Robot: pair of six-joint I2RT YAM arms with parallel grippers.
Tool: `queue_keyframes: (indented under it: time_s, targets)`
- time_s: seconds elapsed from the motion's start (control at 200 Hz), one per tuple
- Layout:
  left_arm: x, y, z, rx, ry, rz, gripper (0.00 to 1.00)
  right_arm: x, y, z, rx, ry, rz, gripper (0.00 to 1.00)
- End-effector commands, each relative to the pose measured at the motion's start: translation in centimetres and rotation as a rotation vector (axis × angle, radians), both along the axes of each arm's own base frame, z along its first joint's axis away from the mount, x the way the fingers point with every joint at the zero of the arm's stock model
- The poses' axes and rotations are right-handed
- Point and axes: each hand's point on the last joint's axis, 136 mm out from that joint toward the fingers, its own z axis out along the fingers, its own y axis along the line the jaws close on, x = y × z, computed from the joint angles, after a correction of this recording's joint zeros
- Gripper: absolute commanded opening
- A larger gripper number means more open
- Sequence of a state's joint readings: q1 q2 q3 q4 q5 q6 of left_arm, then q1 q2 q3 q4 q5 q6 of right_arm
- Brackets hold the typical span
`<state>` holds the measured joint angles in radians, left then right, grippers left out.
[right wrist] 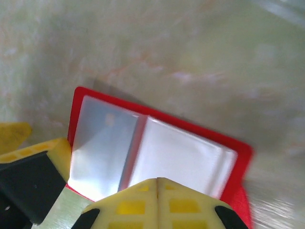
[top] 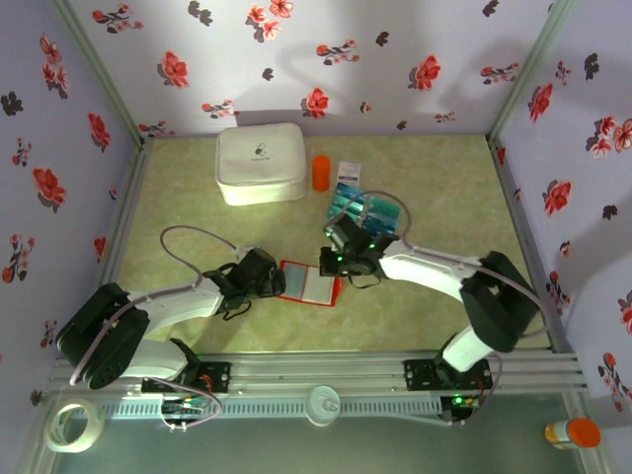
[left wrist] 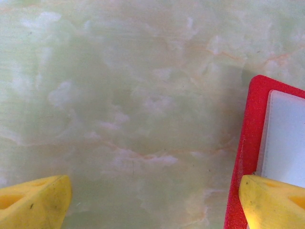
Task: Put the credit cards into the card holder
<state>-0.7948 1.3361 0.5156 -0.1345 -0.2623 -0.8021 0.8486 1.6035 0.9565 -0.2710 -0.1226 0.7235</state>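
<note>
The overhead view was evenly and softly lit and fairly sharp, with weak shadows on the table (top: 444, 197) in the lower middle. The left wrist view was sharp. The right one had motion blur, strongest at the right edge, and pale glare on the card holder (right wrist: 162, 148).

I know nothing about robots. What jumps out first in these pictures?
The bright red wallet lies open in the middle of the table, with the left gripper open at its left edge and the right gripper shut over its clear pockets. Behind it sit teal cards, an orange cylinder and a white case, under flowered walls.
</note>
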Motion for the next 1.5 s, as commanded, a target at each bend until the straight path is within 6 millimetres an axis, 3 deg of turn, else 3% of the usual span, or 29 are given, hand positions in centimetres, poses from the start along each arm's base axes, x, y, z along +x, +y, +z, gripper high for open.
queue_keyframes:
  time_s: [0.0,0.305,0.67,0.985,1.19,1.37,1.495]
  targets:
    - [0.0,-1.1,0.0,-0.024,0.005,-0.033,0.92,0.3,3.6,0.2,0.085,0.010,0.023,0.04]
    - [0.0,-0.8,1.3,-0.030,-0.020,-0.035,0.92,0.6,6.2,-2.6,0.118,0.074,0.020,0.02]
    - [0.3,-1.0,3.5,-0.055,-0.063,-0.043,0.93,0.4,6.0,-4.7,0.103,0.111,-0.003,0.01]
    - [-0.4,-2.2,2.2,-0.091,-0.030,-0.060,0.93,0.3,6.0,-4.7,0.120,0.115,-0.014,0.01]
    - [-1.2,-1.5,0.7,-0.085,-0.016,-0.034,0.93,0.3,6.0,-4.4,0.130,0.113,-0.019,0.02]
    - [-1.7,-0.7,-0.7,-0.059,0.004,-0.020,0.93,0.9,6.3,-3.0,0.147,0.093,-0.013,0.02]
    - [-1.9,-0.6,-1.5,-0.038,0.023,-0.022,0.93,1.7,6.0,-0.8,0.163,0.062,-0.007,0.03]
